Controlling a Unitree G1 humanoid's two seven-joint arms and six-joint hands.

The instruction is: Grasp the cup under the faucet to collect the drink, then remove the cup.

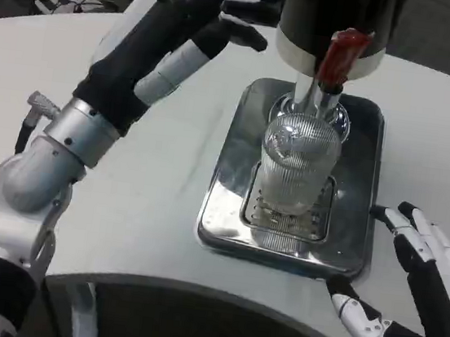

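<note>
left hand (170,43) fingers spread, empty | right hand (414,299) spread, empty | ribbed clear cup (297,165) on steel tray (227,185)

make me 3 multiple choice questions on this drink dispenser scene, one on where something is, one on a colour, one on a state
1. Where does the cup stand?
A. on the tray's grate under the faucet
B. on the bare table
C. in the left hand

2. What colour is the faucet handle?
A. blue
B. red
C. green

3. What is the right hand doing?
A. gripping the cup
B. pressing the handle
C. open beside the tray, holding nothing

Answers: 1 A, the cup sits on the metal tray below the spout. 2 B, the lever is plainly red. 3 C, its fingers are spread, apart from the cup.
</note>
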